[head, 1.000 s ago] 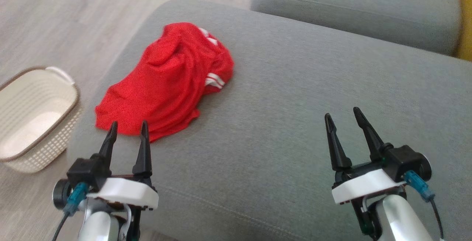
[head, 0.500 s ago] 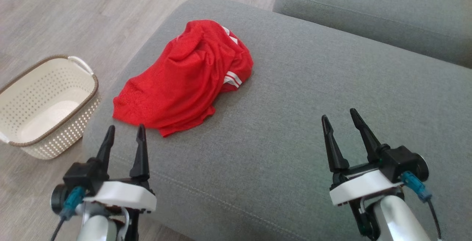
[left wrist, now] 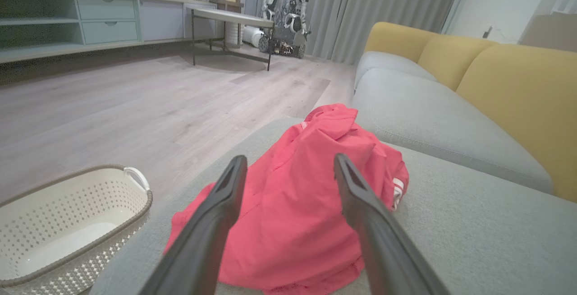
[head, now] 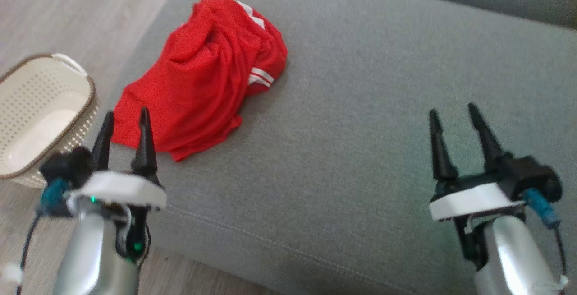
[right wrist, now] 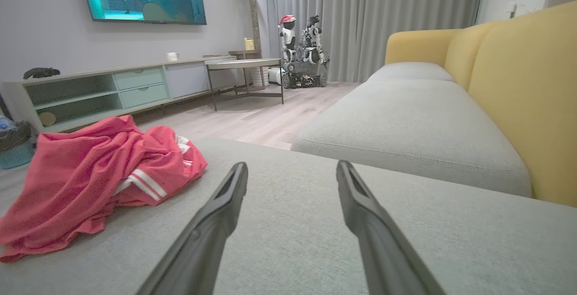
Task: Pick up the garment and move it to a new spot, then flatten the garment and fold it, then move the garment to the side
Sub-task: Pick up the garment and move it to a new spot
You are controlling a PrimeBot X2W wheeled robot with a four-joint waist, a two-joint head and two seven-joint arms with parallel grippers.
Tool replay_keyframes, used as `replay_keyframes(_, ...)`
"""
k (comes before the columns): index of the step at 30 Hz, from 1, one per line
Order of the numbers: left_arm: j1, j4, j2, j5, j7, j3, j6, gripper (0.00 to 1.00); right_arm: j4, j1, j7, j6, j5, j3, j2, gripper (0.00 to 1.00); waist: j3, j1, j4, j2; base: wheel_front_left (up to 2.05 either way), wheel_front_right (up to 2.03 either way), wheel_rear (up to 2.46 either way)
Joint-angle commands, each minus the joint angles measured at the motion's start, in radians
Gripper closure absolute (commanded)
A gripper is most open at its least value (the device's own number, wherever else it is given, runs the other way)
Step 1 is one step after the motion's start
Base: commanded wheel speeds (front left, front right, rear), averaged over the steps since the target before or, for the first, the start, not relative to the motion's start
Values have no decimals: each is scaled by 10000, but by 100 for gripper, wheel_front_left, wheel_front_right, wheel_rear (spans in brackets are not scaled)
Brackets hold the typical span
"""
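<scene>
The garment [head: 203,78] is a crumpled red piece with white stripes, heaped on the left part of a grey sofa seat cushion [head: 360,119]. My left gripper [head: 126,118] is open, its tips just at the garment's near edge and above it, holding nothing. In the left wrist view the garment [left wrist: 297,205] lies straight ahead between the open fingers [left wrist: 225,195]. My right gripper [head: 452,109] hangs open over bare cushion well to the right. The right wrist view has the garment [right wrist: 94,173] off to the left, away from the open gripper [right wrist: 292,169].
A cream perforated basket [head: 40,119] stands on the wooden floor left of the sofa, also in the left wrist view as the basket [left wrist: 67,227]. A second grey seat cushion [right wrist: 405,123] and yellow backrests [right wrist: 523,87] lie beyond. A low table and TV cabinet stand across the room.
The head camera has shifted, so the whole scene sits differently. The left gripper now reaches closer to the garment's near edge. Both grippers stay open and the garment lies as before.
</scene>
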Motion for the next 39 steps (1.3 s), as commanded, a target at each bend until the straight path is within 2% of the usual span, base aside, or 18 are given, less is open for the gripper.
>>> replay_keyframes(1,-711,-60,329,-145,-78,332,-57,0,-404,-437,48,77,-109,122,-52,0,475,0,-264,0,0,0,0)
replay_keyframes(5,-2085,1119,745,-654,302,120,-181,0,-700,-696,211,77,-451,-568,-52,0,992,0,-476,0,0,0,0)
replay_keyframes(9,-3345,2125,1161,-1095,756,-221,-220,0,-1088,-908,427,77,-788,-830,-52,0,1408,0,-683,0,0,0,0)
replay_keyframes(21,-5879,4211,2525,-2459,1548,-2375,-230,0,-1997,-1130,950,77,-1197,-624,-52,0,2496,0,-1190,0,0,0,0)
replay_keyframes(26,-6296,4760,2728,-2857,1669,-3070,-231,0,-2108,-1157,995,77,-1214,-548,-52,0,2635,0,-1288,0,0,0,0)
replay_keyframes(28,-6451,5024,2842,-3186,1769,-3614,-231,100,-2132,-1150,1000,77,-1202,-510,-52,0,2660,0,-1329,0,0,0,0)
replay_keyframes(34,-6636,5355,3081,-3652,731,-3936,-231,100,-1920,-1092,908,77,-1043,-444,-52,0,2380,0,-1322,0,0,0,0)
replay_keyframes(39,-6812,5327,3257,-3674,-6,-3605,-226,100,-1561,-990,703,77,-840,-370,-52,0,1772,0,-1246,0,0,0,0)
